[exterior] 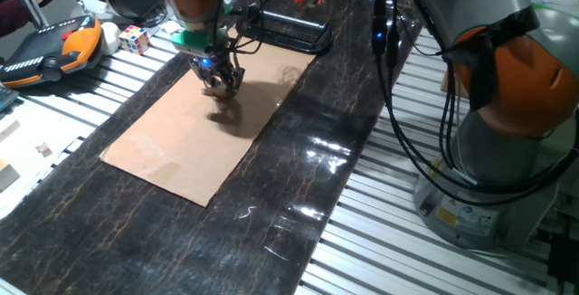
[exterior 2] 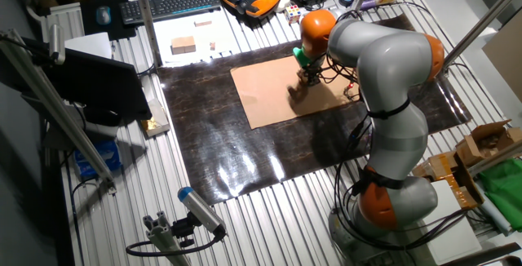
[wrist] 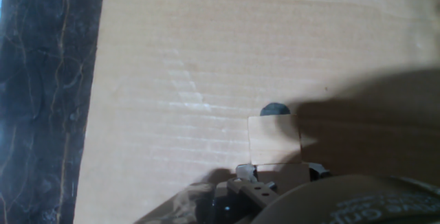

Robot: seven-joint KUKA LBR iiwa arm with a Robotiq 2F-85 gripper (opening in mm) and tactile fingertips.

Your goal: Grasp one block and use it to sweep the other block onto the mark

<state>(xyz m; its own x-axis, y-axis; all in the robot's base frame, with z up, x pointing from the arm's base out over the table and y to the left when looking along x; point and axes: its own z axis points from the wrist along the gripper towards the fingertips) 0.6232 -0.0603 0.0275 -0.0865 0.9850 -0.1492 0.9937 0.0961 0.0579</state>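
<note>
In the hand view my gripper point(wrist: 277, 174) is shut on a pale wooden block point(wrist: 282, 172) at the bottom of the frame. The mark point(wrist: 275, 109), a small dark dot, peeks out from under the far edge of that block. In one fixed view the gripper point(exterior: 220, 80) is low over the far end of the cardboard point(exterior: 172, 150). In the other fixed view the gripper point(exterior 2: 308, 78) is there too. The block is hidden in both fixed views.
A colourful puzzle cube point(exterior: 135, 38) and an orange-black pendant point(exterior: 54, 46) lie beyond the dark mat. A black tray with red lights point(exterior: 289, 28) stands behind the cardboard. Spare wooden blocks point(exterior 2: 183, 46) and a keyboard point(exterior 2: 171, 3) sit at the far side.
</note>
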